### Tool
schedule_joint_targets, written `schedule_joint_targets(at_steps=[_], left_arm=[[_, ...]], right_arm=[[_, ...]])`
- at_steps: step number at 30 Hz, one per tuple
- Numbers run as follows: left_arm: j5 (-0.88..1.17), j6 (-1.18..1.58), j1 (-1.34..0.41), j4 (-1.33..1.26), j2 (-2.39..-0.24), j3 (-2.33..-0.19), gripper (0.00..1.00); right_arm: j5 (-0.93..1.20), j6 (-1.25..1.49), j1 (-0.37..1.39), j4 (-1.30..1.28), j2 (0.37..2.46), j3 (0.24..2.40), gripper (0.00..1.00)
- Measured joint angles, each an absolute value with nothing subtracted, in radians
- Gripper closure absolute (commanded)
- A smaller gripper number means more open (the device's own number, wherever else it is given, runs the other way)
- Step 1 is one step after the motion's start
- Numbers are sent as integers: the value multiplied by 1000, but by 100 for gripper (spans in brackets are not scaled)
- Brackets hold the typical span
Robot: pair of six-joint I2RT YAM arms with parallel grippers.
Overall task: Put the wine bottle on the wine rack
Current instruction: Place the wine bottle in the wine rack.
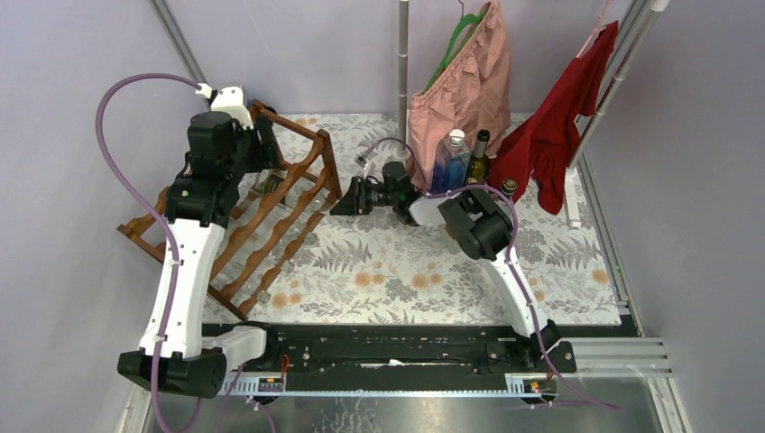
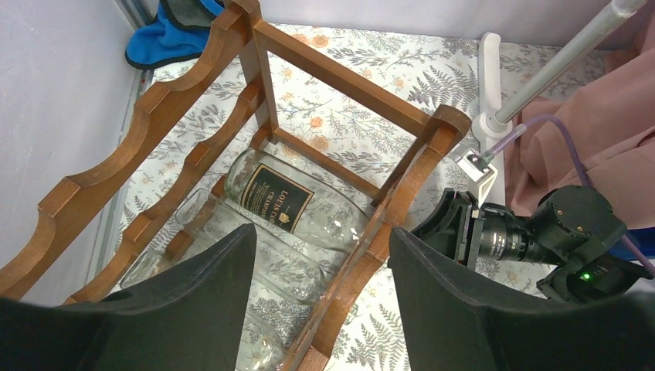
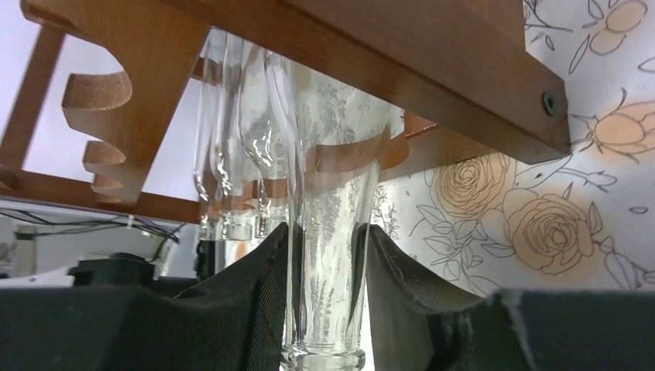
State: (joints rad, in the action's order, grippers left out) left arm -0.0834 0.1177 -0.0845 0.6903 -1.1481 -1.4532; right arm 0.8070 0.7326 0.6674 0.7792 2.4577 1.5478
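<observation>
Right end effector [image 3: 326, 239] grips one wine bottle [image 3: 340, 154] at one wine rack [image 3: 432, 85].

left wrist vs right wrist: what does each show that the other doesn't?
Left wrist only: a black label on a clear bottle, a blue cloth in the far corner, and the right arm's wrist seen from outside. Right wrist only: the right gripper shut on a bottle neck, with other necks beside it. Both: the rack, with clear glass lying in it.

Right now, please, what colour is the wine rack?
The wine rack is reddish-brown; left wrist view shows best.
</observation>
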Motion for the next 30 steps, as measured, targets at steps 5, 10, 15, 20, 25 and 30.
schedule_joint_targets(at_steps=[5, 10, 15, 20, 25, 30], left_arm=[[-66, 121, -84, 690, -1149, -1456, 29], [-49, 120, -84, 690, -1159, -1456, 28], [-41, 112, -84, 690, -1192, -1456, 28], [-41, 98, -84, 690, -1209, -1456, 28], [-41, 89, -84, 690, -1211, -1456, 28], [-41, 76, -84, 689, -1230, -1465, 28]], right_arm=[[802, 839, 669, 820, 2458, 1533, 100], [802, 903, 670, 821, 2458, 1536, 100], [805, 989, 672, 856, 2469, 1539, 100], [809, 1096, 676, 934, 2476, 1537, 100], [809, 1158, 676, 1011, 2477, 1533, 100], [795, 1155, 678, 1038, 2477, 1523, 100]])
